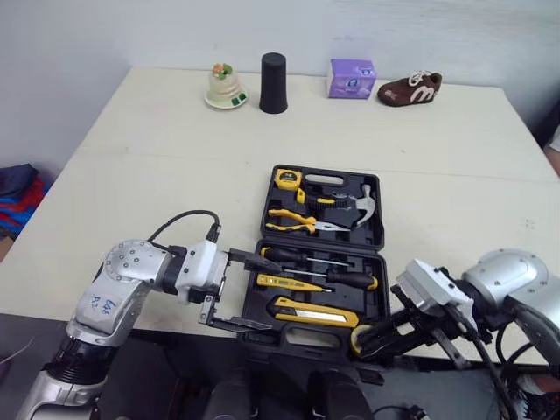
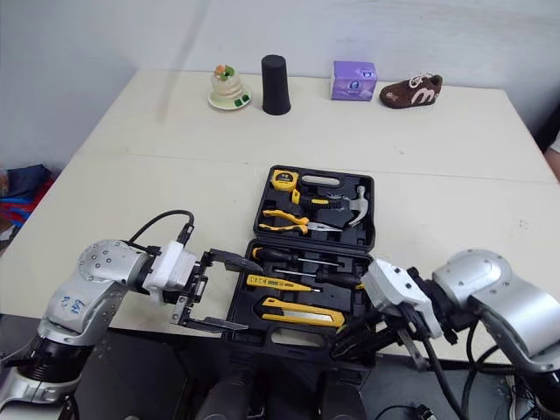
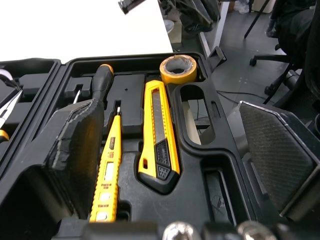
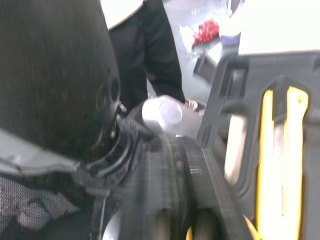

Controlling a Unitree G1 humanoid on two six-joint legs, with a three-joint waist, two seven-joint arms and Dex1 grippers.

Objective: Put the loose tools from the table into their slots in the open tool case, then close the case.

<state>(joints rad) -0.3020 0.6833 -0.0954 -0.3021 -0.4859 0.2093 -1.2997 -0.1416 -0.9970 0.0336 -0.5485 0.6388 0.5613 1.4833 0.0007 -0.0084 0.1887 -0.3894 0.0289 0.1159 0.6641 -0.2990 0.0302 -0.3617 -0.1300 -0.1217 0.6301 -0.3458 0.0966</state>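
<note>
Left gripper (image 1: 264, 293), spread wide, hovers at the open tool case's (image 1: 383, 280) 8 o'clock corner. Right gripper (image 1: 372, 339) sits at 5 o'clock beside the yellow tape roll (image 3: 176, 70); it is nearly closed, but I cannot tell whether it grips anything.

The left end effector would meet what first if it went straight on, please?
Most likely the utility knife in the tool case, ahead of the open end effector; depth is unclear.

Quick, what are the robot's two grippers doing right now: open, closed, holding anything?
Left gripper: open, gripping nothing, at the left edge of the tool case.
Right gripper: nearly closed; whether it grips anything cannot be told.
</note>
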